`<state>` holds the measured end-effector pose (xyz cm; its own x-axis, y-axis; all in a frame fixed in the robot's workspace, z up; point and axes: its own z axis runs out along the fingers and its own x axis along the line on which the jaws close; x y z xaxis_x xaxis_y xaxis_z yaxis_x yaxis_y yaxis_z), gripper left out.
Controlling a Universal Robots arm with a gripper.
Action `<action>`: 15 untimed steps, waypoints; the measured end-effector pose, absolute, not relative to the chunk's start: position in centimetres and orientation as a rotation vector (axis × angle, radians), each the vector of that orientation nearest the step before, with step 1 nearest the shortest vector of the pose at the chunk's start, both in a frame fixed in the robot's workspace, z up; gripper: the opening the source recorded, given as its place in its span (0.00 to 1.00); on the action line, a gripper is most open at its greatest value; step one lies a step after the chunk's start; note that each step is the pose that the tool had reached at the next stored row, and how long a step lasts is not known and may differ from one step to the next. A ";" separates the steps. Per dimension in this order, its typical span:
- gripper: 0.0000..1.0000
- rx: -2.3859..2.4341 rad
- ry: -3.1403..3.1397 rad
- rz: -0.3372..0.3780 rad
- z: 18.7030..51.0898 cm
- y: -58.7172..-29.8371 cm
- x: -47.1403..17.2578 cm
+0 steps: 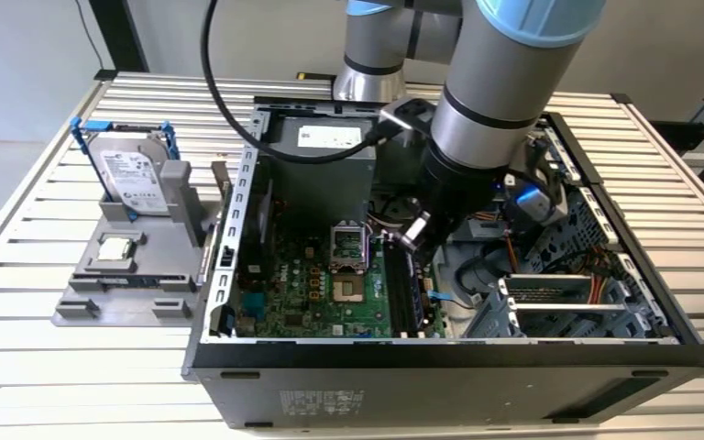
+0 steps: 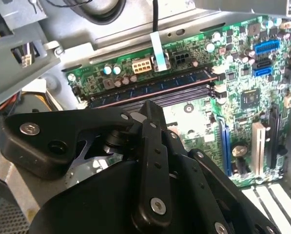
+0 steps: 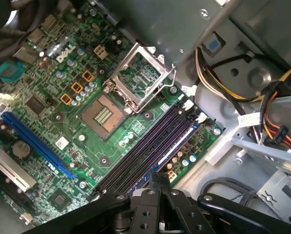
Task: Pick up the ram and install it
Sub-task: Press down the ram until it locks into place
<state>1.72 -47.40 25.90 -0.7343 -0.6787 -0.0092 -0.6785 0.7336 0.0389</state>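
1 ram (image 2: pixel 155 84) seated just beyond hand (image 2: pixel 152 109).

The grey cylindrical robot arm (image 1: pixel 489 82), banded in light blue at its joint, is being held steeply downward from the top of the exterior view. Its dark wrist section (image 1: pixel 450 188) is being angled towards the exterior view's left. The black metal gripper (image 1: pixel 411 235) is being carried at the low end. In both wrist views the black fingers (image 2: pixel 152 146) (image 3: pixel 156 181) are being pressed together, tip against tip.
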 end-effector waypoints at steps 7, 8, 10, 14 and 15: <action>0.00 1.274 -2.864 -0.065 25.9 -47.4 1.8; 0.00 1.294 -2.855 -0.066 25.9 -47.4 1.8; 0.00 1.335 -2.836 -0.068 25.9 -47.4 1.8; 0.00 1.415 -2.797 -0.072 25.9 -47.4 1.8; 0.00 1.431 -2.789 -0.073 25.9 -47.4 1.8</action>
